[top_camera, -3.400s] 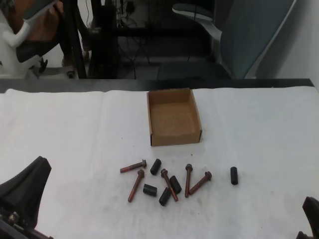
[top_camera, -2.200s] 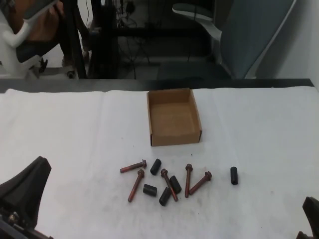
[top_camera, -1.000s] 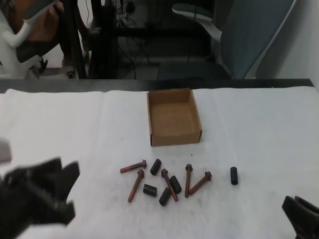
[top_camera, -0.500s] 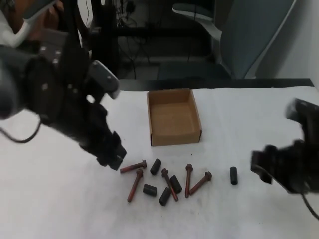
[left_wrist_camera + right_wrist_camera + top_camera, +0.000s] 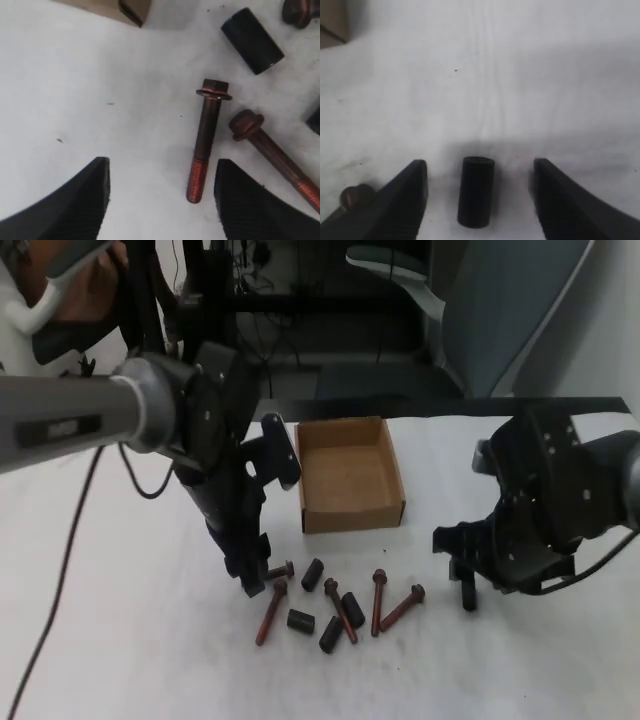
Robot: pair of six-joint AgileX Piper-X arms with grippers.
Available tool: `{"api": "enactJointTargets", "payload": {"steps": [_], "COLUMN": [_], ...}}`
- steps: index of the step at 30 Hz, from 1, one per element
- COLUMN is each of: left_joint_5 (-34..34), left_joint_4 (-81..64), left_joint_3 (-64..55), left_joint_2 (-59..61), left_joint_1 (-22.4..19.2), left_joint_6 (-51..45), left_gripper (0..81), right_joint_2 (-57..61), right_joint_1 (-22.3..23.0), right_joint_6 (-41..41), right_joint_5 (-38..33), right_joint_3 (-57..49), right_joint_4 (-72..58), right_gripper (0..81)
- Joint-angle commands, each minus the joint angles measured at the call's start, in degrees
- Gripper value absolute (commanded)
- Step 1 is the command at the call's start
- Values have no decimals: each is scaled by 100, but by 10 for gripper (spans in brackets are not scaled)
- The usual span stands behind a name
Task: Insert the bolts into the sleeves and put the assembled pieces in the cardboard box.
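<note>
Several copper bolts lie in front of the cardboard box, mixed with black sleeves. My left gripper hangs low over the leftmost bolt. Its own view has that bolt lying between the open fingers, close to one of them, with a second bolt and a sleeve beside it. My right gripper hovers over a lone sleeve off to the right. That sleeve lies centred between its open fingers. Neither gripper holds anything.
The bench is covered with a white cloth, with free room on both sides of the pile. The remaining bolts and sleeves are clustered between the two grippers. Chairs and stands sit beyond the bench's far edge.
Both arms have swung in from the near corners and come down, the left over the leftmost bolts, the right over the lone sleeve. The bolts, sleeves and box have not moved.
</note>
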Motion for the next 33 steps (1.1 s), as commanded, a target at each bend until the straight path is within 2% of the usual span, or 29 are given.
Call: {"api": "enactJointTargets", "payload": {"steps": [1, 8, 9, 10, 11, 13, 14, 22, 25, 27, 31, 32, 33], "left_joint_5": [-103, -276, -355, -400, -428, -431, -431, -40, -41, -30, -92, -87, -133], "left_joint_4": [104, 108, 111, 111, 101, 151, 183, 358, 161, 24, -71, -70, -70], "left_joint_3": [-239, -552, -582, -603, -611, -629, -636, -633, -633, -633, -633, -633, -633], "left_joint_2": [184, 617, 686, 750, 807, 913, 959, 984, 984, 1014, 1103, 1154, 1196], "left_joint_1": [-13, -13, -13, -13, -13, -13, -13, -196, -304, -369, -485, -489, -487], "left_joint_6": [209, 480, 491, 490, 503, 545, 544, 462, 601, 587, 575, 575, 546], "left_gripper": [581, 578, 574, 566, 552, 524, 514, 522, 595, 616, 616, 601, 547], "right_joint_2": [111, 124, 140, 146, 156, 166, 166, 166, 166, 166, 166, 166, 166], "right_joint_1": [-29, -29, -29, -29, -29, -29, -29, -29, -29, -29, -29, -29, -29], "right_joint_6": [-52, -52, -52, -52, -52, -74, -168, -310, -312, -312, -312, -331, -345], "right_joint_5": [-64, -52, -4, 24, 24, 24, -4, 0, -39, -126, -125, -125, -125], "right_joint_3": [-64, -64, -64, -64, -64, -64, -64, -64, -64, -64, -64, -64, -64], "right_joint_4": [-22, 109, 109, 109, 109, 109, 109, 143, 174, 202, 285, 282, 282], "right_gripper": [582, 580, 554, 505, 403, 127, 15, 0, 0, 0, 0, 0, 0]}}
